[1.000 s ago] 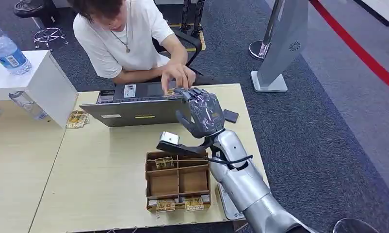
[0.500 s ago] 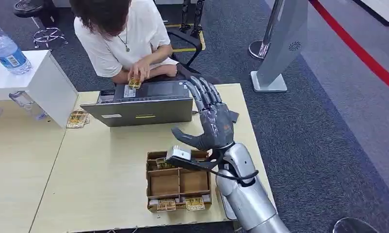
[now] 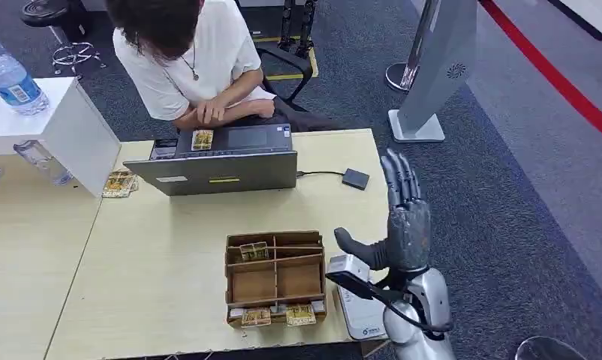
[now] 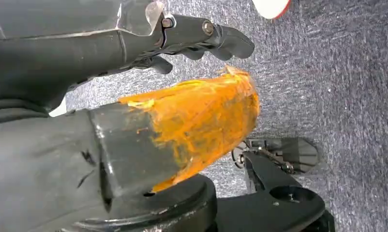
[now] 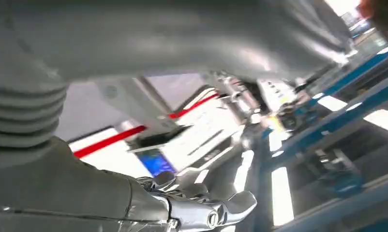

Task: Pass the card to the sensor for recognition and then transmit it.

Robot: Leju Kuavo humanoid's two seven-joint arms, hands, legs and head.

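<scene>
Dark grey right hand (image 3: 405, 225) upright at 4 o'clock, fingers (image 3: 400, 180) spread, holding nothing. Best lowered slowly toward cardboard tray (image 3: 275, 279) cards (image 3: 254, 251), pinching one cleanly.

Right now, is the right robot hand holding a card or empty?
Empty: the right robot hand is raised with fingers spread apart and nothing between them.

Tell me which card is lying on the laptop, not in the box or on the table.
The yellow card beside the laptop trackpad, just under the person's hands. The others sit in the cardboard box or in the stack at the table's left.
</scene>
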